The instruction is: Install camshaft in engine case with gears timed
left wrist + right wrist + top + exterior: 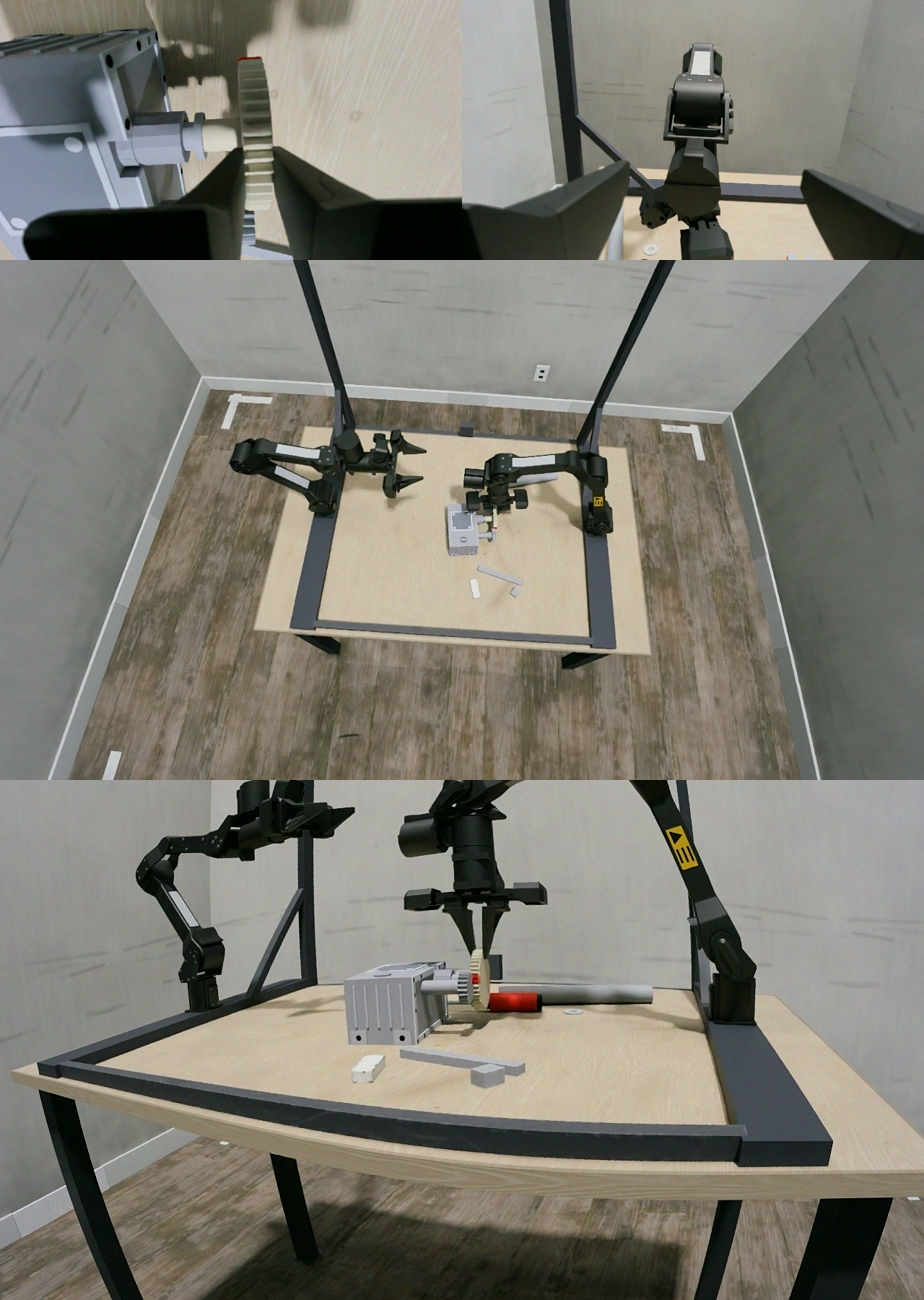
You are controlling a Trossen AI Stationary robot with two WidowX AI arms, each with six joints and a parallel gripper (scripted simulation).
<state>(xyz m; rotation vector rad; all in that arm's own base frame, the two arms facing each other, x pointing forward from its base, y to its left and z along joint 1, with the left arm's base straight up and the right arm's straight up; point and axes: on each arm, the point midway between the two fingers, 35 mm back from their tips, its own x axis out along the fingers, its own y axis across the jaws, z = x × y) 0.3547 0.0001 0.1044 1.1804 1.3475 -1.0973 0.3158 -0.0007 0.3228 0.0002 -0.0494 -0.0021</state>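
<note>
Left hand gripping big gear by rim. Camshaft partly in bearing, collar outside. Engine case upright on desk. Red cylinder beyond gear. Right hand open, well apart from case.

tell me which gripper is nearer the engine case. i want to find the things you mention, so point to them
The left gripper (496, 510) (478, 954) (257, 156). It is shut on the big gear (479, 993) (254, 105), just off the front of the engine case (462, 531) (386, 1006) (47, 87). The right gripper (424, 466) (345, 820) (715, 173) hangs open, higher and farther off.
</note>
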